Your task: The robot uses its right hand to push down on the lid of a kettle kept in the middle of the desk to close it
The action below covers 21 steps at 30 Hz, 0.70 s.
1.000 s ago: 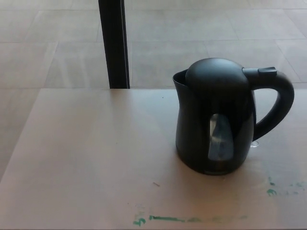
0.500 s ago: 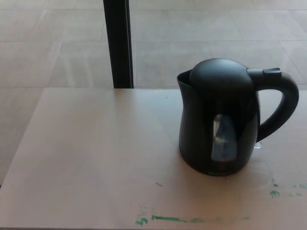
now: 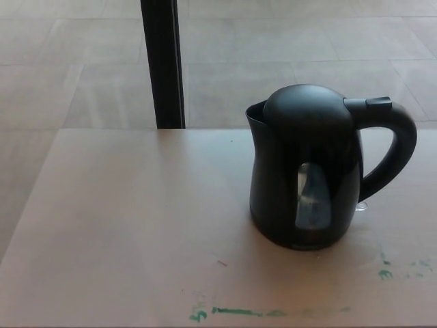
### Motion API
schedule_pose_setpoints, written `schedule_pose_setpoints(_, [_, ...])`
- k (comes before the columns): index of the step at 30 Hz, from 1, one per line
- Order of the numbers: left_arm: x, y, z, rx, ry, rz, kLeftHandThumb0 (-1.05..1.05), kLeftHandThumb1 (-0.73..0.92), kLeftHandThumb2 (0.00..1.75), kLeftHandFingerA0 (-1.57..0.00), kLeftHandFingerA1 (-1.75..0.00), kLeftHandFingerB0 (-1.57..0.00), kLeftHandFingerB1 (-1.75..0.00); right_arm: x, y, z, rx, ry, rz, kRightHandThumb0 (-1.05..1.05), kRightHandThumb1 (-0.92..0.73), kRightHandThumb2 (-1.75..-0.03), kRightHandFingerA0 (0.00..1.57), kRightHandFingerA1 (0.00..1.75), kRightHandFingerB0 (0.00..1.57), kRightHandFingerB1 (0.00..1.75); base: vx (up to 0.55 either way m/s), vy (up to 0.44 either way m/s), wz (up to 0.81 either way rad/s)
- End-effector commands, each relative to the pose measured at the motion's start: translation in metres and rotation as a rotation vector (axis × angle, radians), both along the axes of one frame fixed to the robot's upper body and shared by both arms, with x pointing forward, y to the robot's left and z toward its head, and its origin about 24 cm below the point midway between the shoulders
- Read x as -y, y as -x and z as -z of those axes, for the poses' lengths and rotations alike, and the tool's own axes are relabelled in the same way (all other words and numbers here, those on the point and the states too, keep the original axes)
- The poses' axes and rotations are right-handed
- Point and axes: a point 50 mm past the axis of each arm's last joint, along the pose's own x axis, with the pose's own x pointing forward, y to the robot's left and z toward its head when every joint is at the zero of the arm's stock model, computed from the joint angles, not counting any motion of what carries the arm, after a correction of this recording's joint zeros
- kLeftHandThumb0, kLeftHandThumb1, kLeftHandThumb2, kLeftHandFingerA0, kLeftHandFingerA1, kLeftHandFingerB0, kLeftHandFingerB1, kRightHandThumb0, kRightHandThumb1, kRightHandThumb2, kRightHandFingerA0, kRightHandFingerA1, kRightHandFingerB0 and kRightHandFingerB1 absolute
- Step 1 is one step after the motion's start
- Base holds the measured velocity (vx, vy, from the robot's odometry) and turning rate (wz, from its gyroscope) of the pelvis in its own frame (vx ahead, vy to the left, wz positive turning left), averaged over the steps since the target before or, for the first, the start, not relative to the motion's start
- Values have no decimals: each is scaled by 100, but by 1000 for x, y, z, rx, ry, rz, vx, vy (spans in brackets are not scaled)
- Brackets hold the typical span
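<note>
On desk point(image 3: 123, 225), black kettle point(image 3: 307, 171) unmoved, lid point(image 3: 307, 106) down as before

Pale beige desk point(image 3: 123, 225) fills foreground — green paint smears point(image 3: 235, 312) near front edge. Beyond: large grey floor tiles point(image 3: 287, 61), soft daylight sheen. Black vertical post point(image 3: 162, 61) behind desk.

The table point(image 3: 123, 225) runs out of the picture at 6 o'clock and 3 o'clock, so its near and right edges cannot be seen, and the green marks point(image 3: 235, 312) near 6 o'clock are too smeared to read as any shape. The dark post point(image 3: 162, 61) at 11 o'clock is cut off by the top edge and its foot is hidden behind the table's far edge. The kettle point(image 3: 307, 171) hides the table behind it, and whatever lies inside its water window point(image 3: 313, 198) is too dim to tell.
</note>
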Motion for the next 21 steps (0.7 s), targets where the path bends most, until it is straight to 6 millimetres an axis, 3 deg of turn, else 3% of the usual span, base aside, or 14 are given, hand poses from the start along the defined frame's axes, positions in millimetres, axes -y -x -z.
schedule_pose_setpoints(1, [1, -5, 1, 25, 0, -24, -87, 92, 68, -50, -45, -41, -40, -16, 32, 28, 182, -38, 207, -84, -68, -61, 76, 101, 64, 86, 0, 0, 0])
schedule_pose_setpoints(2, [2, -4, 1, 26, 3, -28, -85, 71, 110, -43, -56, -33, -51, -18, 33, 30, 178, -41, 211, -85, -69, -60, 75, 103, 61, 89, 0, 0, 0])
schedule_pose_setpoints(4, [2, -4, 1, 29, 3, -21, -87, 92, 68, -49, -45, -37, -39, -23, 36, 37, 171, -49, 219, -83, -69, -60, 75, 106, 60, 89, 0, 0, 0])
schedule_pose_setpoints(5, [2, -3, 1, 26, 1, -11, -86, 92, 66, -51, -45, -38, -39, -25, 39, 42, 179, -82, 236, -83, -48, -92, 77, 99, 59, 86, 0, 0, 0])
schedule_pose_setpoints(8, [3, -2, 2, 24, 8, -32, -86, 92, 65, -52, -45, -40, -39, -27, 46, 44, 196, -119, 244, -81, -70, -60, 73, 100, 59, 87, 0, 0, 0])
schedule_pose_setpoints(9, [4, -1, 3, 16, 6, -29, -85, 92, 68, -52, -45, -40, -40, -27, 49, 45, 198, -132, 248, -83, -50, -94, 75, 96, 59, 84, 0, 0, 0])
schedule_pose_setpoints(11, [5, -2, 4, 3, 1, 17, -85, 92, 72, -49, -45, -36, -39, -27, 52, 47, 212, -165, 256, -81, -70, -62, 73, 99, 58, 86, 0, 0, 0])
schedule_pose_setpoints(12, [6, -2, 4, 5, 3, 8, -85, 92, 69, -51, -45, -38, -39, -29, 52, 49, 220, -168, 269, -73, -53, -106, 78, 94, 63, 83, 0, 0, 0])
schedule_pose_setpoints(14, [6, -4, 5, 8, 7, 5, -83, 72, 109, -43, -56, -33, -51, -30, 51, 50, 190, -166, 260, -81, -49, -95, 81, 97, 63, 87, 0, 0, 0])
schedule_pose_setpoints(15, [6, -7, 4, 13, 5, -9, -87, 92, 69, -53, -45, -39, -39, -33, 47, 55, 206, -195, 280, -78, -68, -60, 78, 101, 66, 90, 0, 0, 0])
schedule_pose_setpoints(17, [6, -8, 4, 21, 2, 7, -89, 92, 68, -51, -45, -37, -39, -34, 44, 57, 191, -217, 252, -76, -68, -60, 75, 98, 63, 87, 0, 0, 0])
schedule_pose_setpoints(18, [6, -10, 4, 37, 18, -25, -90, 89, 67, -52, -47, -37, -39, -37, 41, 58, 202, -228, 243, -81, -45, -92, 84, 96, 69, 84, 0, 0, 0])
schedule_pose_setpoints(20, [7, -14, 4, 45, 22, -23, -90, 90, 67, -51, -47, -37, -39, -38, 35, 59, 229, -246, 244, -78, -63, -59, 82, 98, 66, 84, 0, 0, 0])
schedule_pose_setpoints(21, [7, -16, 4, 51, 28, -32, -89, 72, 109, -44, -57, -33, -51, -40, 33, 60, 210, -238, 221, -78, -45, -91, 85, 95, 69, 83, 0, 0, 0])
